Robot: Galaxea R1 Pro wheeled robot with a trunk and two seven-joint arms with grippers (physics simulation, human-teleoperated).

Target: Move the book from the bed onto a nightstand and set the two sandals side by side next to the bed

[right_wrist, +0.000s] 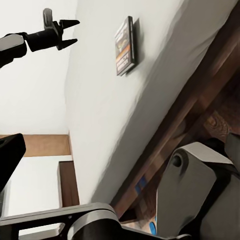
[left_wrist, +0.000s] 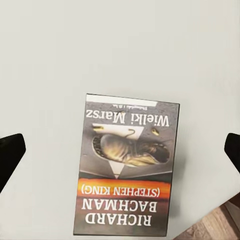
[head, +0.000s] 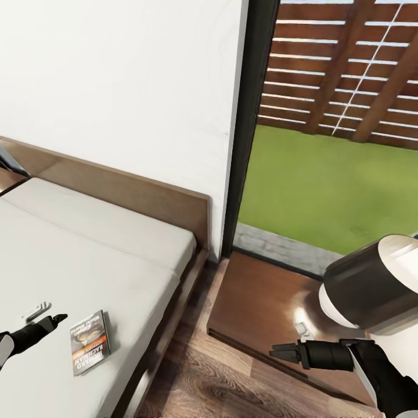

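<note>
Mattress (head: 69, 255), book (head: 90, 342) beside open left claw (head: 58, 320)

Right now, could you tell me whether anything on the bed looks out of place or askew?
Only the book: it lies flat near the mattress edge of the bed, slightly skewed to that edge. The left gripper is beside it, open.

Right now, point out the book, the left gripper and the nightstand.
book (left_wrist: 126, 167), left wrist view, middle of cover.
left gripper (head: 58, 319), head view, between fingertips.
nightstand (head: 261, 302), head view, bare glossy top.

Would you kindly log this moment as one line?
book flat on bed | left gripper open beside it | right gripper by nightstand
</note>
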